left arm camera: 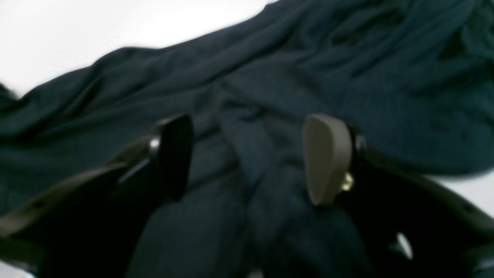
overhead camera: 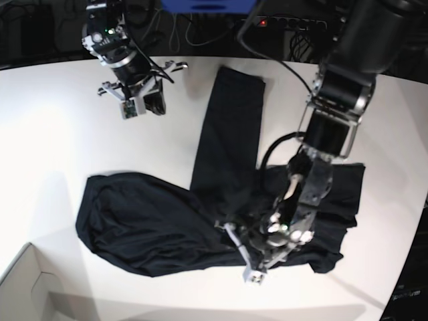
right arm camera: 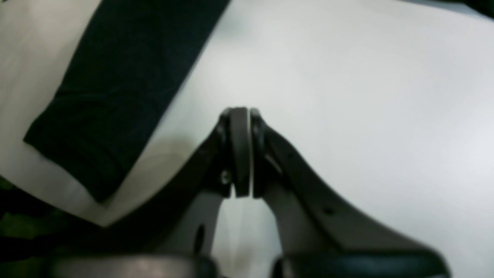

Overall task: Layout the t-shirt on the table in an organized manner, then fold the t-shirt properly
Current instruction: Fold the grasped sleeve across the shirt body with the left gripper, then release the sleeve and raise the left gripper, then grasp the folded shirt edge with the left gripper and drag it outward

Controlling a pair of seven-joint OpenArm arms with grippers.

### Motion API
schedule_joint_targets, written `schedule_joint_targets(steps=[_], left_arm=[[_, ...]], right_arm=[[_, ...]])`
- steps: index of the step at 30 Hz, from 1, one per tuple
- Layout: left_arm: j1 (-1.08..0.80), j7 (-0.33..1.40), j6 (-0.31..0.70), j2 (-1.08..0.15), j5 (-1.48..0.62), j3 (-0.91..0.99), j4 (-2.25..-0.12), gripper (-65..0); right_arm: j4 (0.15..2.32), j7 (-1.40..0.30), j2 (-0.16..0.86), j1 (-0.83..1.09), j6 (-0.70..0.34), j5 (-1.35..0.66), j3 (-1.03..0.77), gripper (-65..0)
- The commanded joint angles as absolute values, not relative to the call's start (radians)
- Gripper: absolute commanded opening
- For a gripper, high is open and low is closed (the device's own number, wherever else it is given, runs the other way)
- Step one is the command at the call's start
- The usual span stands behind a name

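We see our left gripper [left arm camera: 251, 158] spread wide, holding nothing, directly over the rumpled t-shirt [overhead camera: 221, 207] mid-table [overhead camera: 53, 147]; our right gripper [right arm camera: 242, 152], pinched closed, sits far-left, well apart.

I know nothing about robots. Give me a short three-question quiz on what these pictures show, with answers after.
1. True or false: the left claw hangs over the t-shirt with its fingers spread apart.
2. Multiple choice: where is the right claw? A) gripping a sleeve, B) shut, over bare table beside a strip of the shirt, C) inside the cardboard box.
3. Fill in: the t-shirt lies on the table ____ (flat and neat / crumpled and twisted).

Key
1. True: both fingers stand well apart, dark cloth showing between them.
2. B: its pads meet, with nothing between them.
3. Crumpled and twisted: one strip runs towards the far edge, the rest is bunched.
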State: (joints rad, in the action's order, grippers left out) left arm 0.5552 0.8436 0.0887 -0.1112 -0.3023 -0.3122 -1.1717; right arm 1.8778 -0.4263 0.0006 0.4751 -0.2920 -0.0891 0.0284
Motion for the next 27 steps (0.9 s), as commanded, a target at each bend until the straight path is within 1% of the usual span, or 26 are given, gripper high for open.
schedule_joint_targets(steps=[1,5,8,9,12,15,18,23,27], left_arm=[[0.533,0.868,0.093,-0.124,-0.314,-0.291,-1.274,-21.1],[0.280,1.038,0.093,-0.188,-0.314,-0.199,-1.632,-21.1],[0.093,1.087,0.093,-0.234,-0.315,-0.170,-1.801,-21.1],[0.031,1.087,0.093,-0.246,-0.315,-0.165,-1.827,-21.1],[-0.102,1.087,0.093,-0.263,-0.312,-0.162,-1.848,-21.1],[-0.177,1.087,0.093,-0.265,-0.306,-0.147,-1.845,-21.1],[-0.237,1.092,0.093,-0.257,-0.312,-0.077,-1.845,-21.1],[-0.292,1.084,0.093,-0.255,-0.314,-0.051,-1.808,-21.1],[-0.282,1.084,0.093,-0.194,-0.314,-0.051,-1.721,-21.1]], right_arm=[[1.899,-0.401,0.001,0.472,-0.295,-0.099,0.028,-65.0],[1.897,-0.401,0.035,0.470,-0.295,-0.099,0.027,-65.0],[1.896,-0.401,0.039,0.469,-0.295,-0.099,0.019,-65.0],[1.896,-0.401,0.039,0.469,-0.295,-0.101,0.005,-65.0],[1.894,-0.401,0.038,0.456,-0.295,-0.105,-0.018,-65.0],[1.894,-0.401,0.041,0.452,-0.295,-0.105,-0.018,-65.0],[1.896,-0.401,0.041,0.449,-0.295,-0.105,-0.018,-65.0],[1.896,-0.401,0.038,0.453,-0.295,-0.105,-0.018,-65.0],[1.896,-0.401,0.036,0.458,-0.295,-0.107,-0.018,-65.0]])
